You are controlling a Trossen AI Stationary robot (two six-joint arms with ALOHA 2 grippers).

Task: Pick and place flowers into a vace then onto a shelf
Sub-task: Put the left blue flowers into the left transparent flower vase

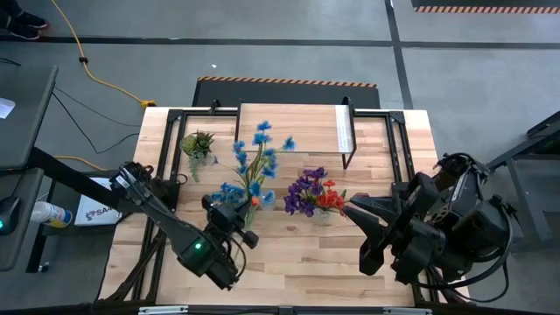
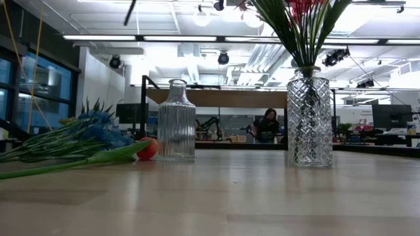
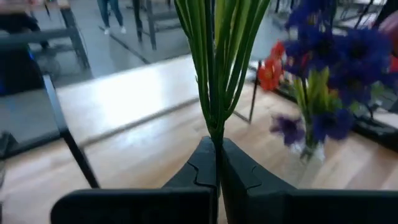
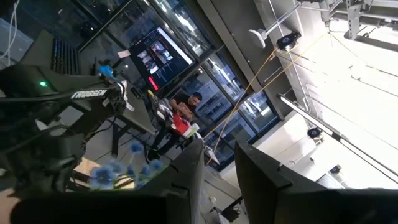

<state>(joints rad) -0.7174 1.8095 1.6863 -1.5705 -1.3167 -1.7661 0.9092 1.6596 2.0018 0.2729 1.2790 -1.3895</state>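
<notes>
**A:** Green stems (image 3: pixel 217 62) are what we see first. The left gripper (image 3: pixel 217 163) has its two fingers squeezed tight on them, low down near the cut ends.

**B:** So we hold the blue flowers (image 1: pixel 254 166) by the very bottom. The heads are heavy, and they are up in the air, while other blue flowers lie low along the table (image 2: pixel 262 196) with the orange bloom (image 2: pixel 147 149) at the front.

**A:** That is our first worry. If we move fast, the long bunch may droop and swing, or one thin stem may slip out of the pinch.

**B:** Next comes the ribbed glass vase (image 2: pixel 176 121). It is empty and its neck is small. The orange bloom sits just beside it.

**A:** If we lower the bunch carelessly, we think the stems can bump that vase and knock it over. And if the stems spread out, some may miss the small neck.

**B:** A bit farther is the cut-glass vase (image 2: pixel 308 118) with the red and purple flowers (image 1: pixel 313 192) already in it.

**A:** The right gripper (image 1: pixel 352 207) waits close by it, fingers a little apart, with nothing between them. If we move that arm carelessly, it may tip the tall vase.

**B:** Farthest away is the shelf (image 1: pixel 293 129). No vase stands on it yet.

**A:** It is narrow, and the blue heads reach up to its edge, so they could snag there.
</notes>
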